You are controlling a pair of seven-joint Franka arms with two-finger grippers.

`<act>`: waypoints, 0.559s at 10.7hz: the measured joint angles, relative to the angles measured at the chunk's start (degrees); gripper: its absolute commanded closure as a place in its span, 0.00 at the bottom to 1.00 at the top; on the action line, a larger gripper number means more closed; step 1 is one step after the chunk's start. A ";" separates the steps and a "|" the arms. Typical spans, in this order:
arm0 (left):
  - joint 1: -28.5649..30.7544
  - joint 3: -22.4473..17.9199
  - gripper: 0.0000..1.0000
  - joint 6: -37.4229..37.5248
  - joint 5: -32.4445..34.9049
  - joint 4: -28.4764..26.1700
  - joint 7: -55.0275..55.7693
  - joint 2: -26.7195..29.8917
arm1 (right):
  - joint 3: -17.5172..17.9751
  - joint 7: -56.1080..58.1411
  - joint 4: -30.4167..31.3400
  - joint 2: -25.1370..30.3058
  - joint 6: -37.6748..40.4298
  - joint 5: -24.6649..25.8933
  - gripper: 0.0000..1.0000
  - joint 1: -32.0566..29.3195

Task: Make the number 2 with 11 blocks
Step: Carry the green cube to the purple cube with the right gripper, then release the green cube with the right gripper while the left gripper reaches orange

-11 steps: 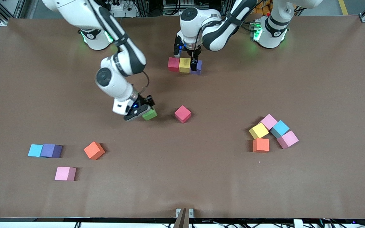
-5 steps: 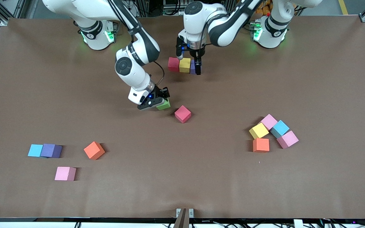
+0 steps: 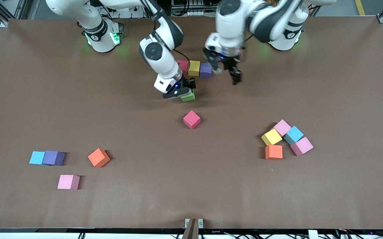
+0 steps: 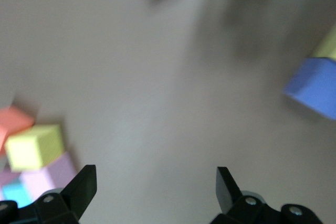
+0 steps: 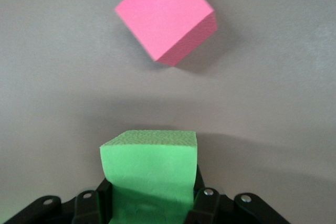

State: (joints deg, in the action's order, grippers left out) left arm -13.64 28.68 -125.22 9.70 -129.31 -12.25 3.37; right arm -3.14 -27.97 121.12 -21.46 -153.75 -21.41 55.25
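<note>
Front view: the right gripper (image 3: 182, 93) clamps a green block (image 3: 188, 97) at 6 o'clock of the red (image 3: 183, 65), yellow (image 3: 194, 68), purple (image 3: 205, 70) row — left gripper (image 3: 226, 71) spread wide beside it.

Left wrist view: fingers (image 4: 80, 186) wide over bare table (image 4: 157, 103).

Right wrist view: green block (image 5: 149, 174) pinched; pink-red block (image 5: 165, 17) at 12 o'clock.

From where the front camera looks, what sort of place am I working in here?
Most likely a robotics lab bench. A wide table under a plain brown cover carries only loose foam blocks; two arms are mounted at its edge, the right hand holding a green block, and cabling shows past the bases.
</note>
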 measured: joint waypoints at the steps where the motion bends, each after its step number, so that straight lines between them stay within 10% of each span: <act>1: 1.25 -5.49 0.00 0.01 -0.69 0.30 -0.24 0.31 | -3.81 -5.59 -1.61 -0.53 1.30 3.39 0.77 4.93; 6: 3.04 -20.15 0.00 -0.14 -1.02 6.20 -3.21 -5.16 | -8.35 -24.85 -10.84 -7.38 8.23 13.54 0.77 15.03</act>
State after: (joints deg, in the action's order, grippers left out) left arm -10.60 8.54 -125.36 8.68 -123.12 -15.46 -1.78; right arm -11.49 -52.82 110.28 -28.84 -145.52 -7.86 70.28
